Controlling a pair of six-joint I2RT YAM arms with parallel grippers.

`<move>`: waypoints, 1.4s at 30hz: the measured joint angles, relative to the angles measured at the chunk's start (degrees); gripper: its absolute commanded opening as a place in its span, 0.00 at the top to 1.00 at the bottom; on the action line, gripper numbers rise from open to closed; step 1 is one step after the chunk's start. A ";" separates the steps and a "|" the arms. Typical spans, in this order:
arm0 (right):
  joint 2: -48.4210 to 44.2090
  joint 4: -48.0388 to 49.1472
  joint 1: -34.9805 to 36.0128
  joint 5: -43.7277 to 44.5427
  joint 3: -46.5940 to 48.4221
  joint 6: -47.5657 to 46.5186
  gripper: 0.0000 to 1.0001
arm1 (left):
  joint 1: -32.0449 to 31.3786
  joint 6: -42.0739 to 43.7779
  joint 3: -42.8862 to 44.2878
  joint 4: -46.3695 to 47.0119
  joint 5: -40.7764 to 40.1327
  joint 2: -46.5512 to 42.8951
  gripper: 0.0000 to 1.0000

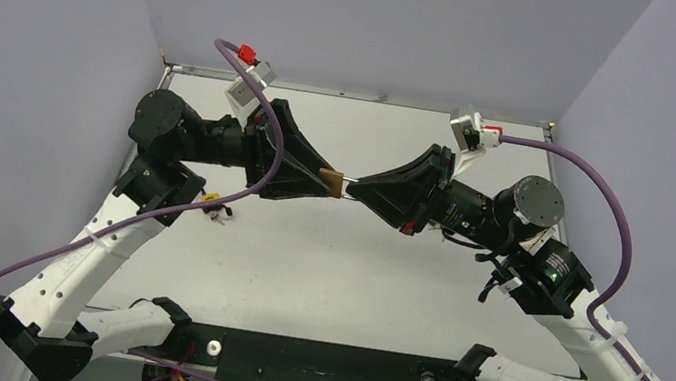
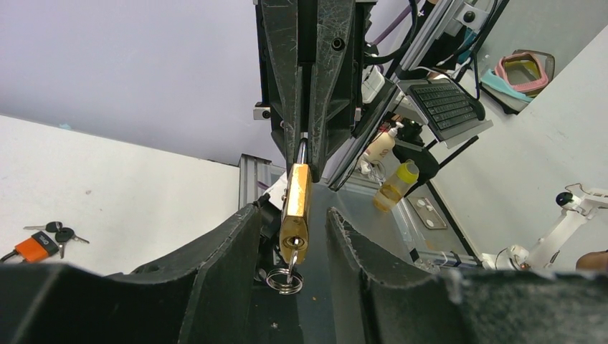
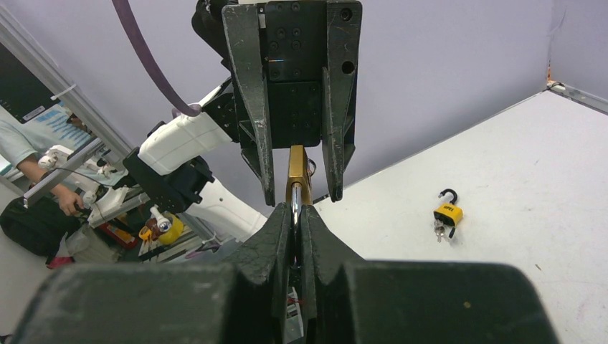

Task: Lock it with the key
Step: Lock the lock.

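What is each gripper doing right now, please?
Left gripper: open, jaws either side of the brass padlock, not touching.
Right gripper: shut on the padlock's shackle.

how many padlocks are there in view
2. A brass padlock is in mid-air, gripped at its shackle by the right pincer; a yellow padlock lies on the table. Others may hide behind the arms.

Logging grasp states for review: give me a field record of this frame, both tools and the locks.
brass padlock: mid-air between the arms
right tool: shut on its shackle
left tool: open, fingers flanking the body, gaps both sides
key ring: hangs at the keyway end
yellow padlock: on the table, shackle looks open, keys attached
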 measured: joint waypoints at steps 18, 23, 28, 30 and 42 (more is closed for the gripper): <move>0.04 -0.11 0.00 0.81 0.00 -0.33 0.95 | -0.37 -1.27 -0.68 0.79 -0.17 0.20 1.00; 0.04 -0.55 0.00 2.12 0.00 -1.57 0.54 | -0.37 -1.68 -1.22 0.79 -1.25 0.22 1.00; -0.59 -1.57 -0.07 3.54 -0.02 -3.65 0.44 | -0.37 -1.22 -1.36 -0.72 -2.93 0.24 1.00; -1.42 -2.27 -0.57 3.89 -0.17 -4.44 0.44 | -0.37 -0.66 -1.33 -1.99 -3.48 0.24 1.00; -5.42 -2.60 -6.56 1.57 -3.30 -4.96 0.62 | -0.35 2.12 -1.33 -9.35 -5.88 -0.66 1.00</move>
